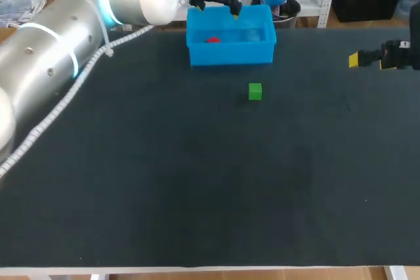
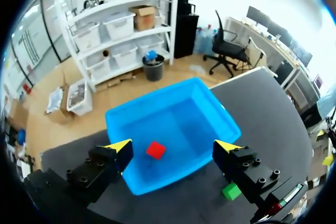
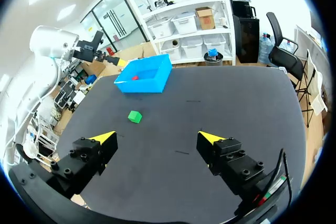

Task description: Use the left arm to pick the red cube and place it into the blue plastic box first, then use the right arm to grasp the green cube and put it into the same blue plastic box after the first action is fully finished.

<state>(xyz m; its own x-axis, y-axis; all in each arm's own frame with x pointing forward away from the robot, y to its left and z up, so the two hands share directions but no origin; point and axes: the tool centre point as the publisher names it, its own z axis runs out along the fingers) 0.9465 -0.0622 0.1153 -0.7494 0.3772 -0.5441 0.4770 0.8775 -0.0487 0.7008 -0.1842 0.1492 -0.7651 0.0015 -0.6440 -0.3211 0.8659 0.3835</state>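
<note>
The red cube point(image 1: 212, 39) lies on the floor of the blue plastic box point(image 1: 230, 53) at the table's far edge; the left wrist view shows the red cube point(image 2: 155, 150) loose inside the box point(image 2: 210, 109). My left gripper point(image 1: 216, 2) hangs open above the box, fingers spread wide with nothing between them point(image 2: 174, 145). The green cube point(image 1: 255, 91) sits on the black table in front of the box, also seen as the green cube point(image 2: 231, 191) and the green cube point(image 3: 135, 116). My right gripper point(image 1: 354, 60) is open at the far right, well away from the cube point(image 3: 157, 138).
The black table point(image 1: 197, 181) stretches wide in front of the green cube. My left arm's thick silver links point(image 1: 59, 63) and its cable cross the table's left rear corner.
</note>
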